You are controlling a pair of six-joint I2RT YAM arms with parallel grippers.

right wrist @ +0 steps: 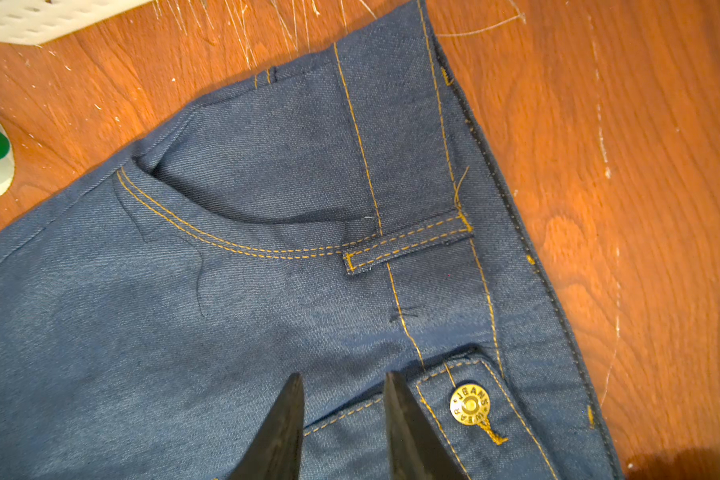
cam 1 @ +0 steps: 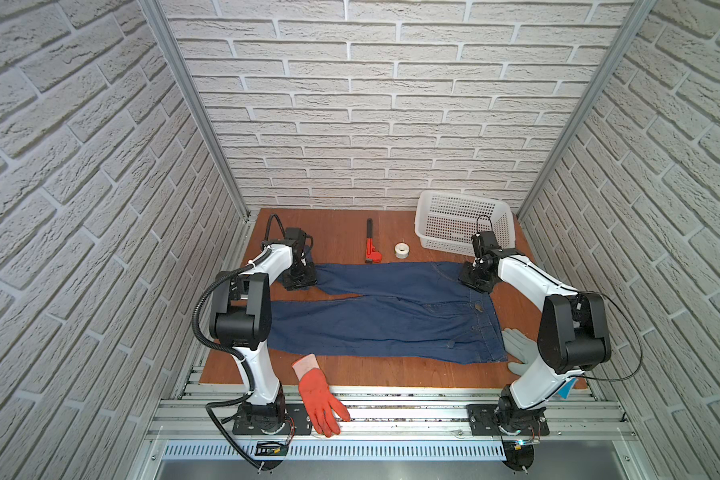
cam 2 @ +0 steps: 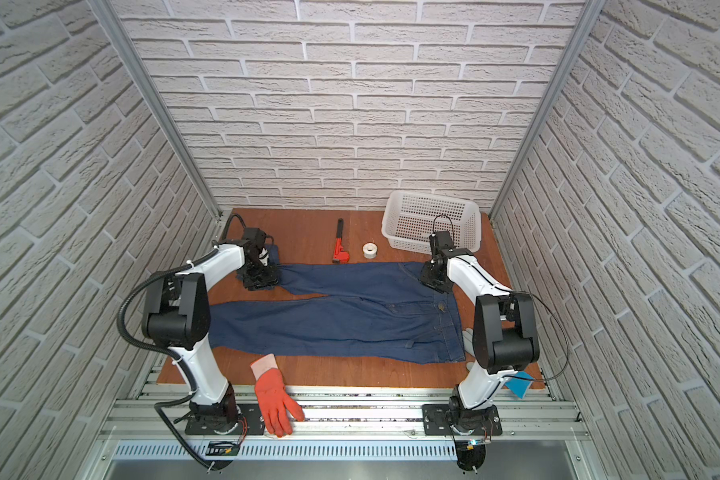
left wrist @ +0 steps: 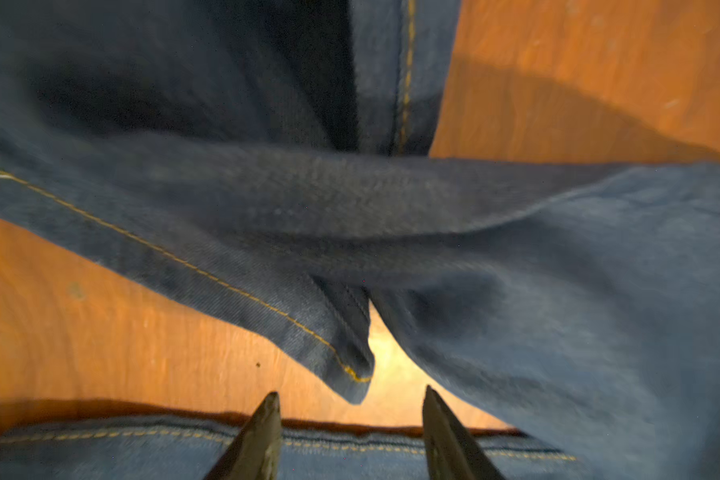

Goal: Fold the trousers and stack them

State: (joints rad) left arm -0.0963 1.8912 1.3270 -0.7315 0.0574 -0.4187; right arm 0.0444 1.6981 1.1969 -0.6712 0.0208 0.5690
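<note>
The trousers (cam 1: 391, 320) (cam 2: 341, 320) are lying flat across the middle of the worktop (cam 1: 333, 232). The waist is pointing toward the right arm's side and both legs are running out toward the left arm's side, parting slightly around a narrow wedge of bare wood. The left claw (cam 1: 299, 283) (cam 2: 262, 281) is hanging over the hem end of the far leg, where the denim is bunching into a rumpled fold. In the left wrist view the left claw (left wrist: 350, 399) is standing open: bare wood and a stitched hem are showing between its fingers and nothing is being pinched. The right claw (cam 1: 474, 282) (cam 2: 433, 280) is hovering over the far corner of the waistband. In the right wrist view its fingers (right wrist: 283, 432) are sitting a little apart over flat denim, just beside the waist button (right wrist: 469, 404) and near a belt loop (right wrist: 408, 243). No cloth is being gripped, and I cannot tell whether the tips are touching it. A red pipe wrench (cam 1: 371, 245) and a white tape roll (cam 1: 402, 250) are lying just beyond the far leg. A white basket (cam 1: 433, 208) is standing in the far corner behind the right claw. An orange-red glove (cam 1: 319, 399) is lying at the near edge, its fingers reaching onto the metal rails. A grey glove (cam 1: 516, 345) is lying just beside the waistband, partly hidden by the right arm
</note>
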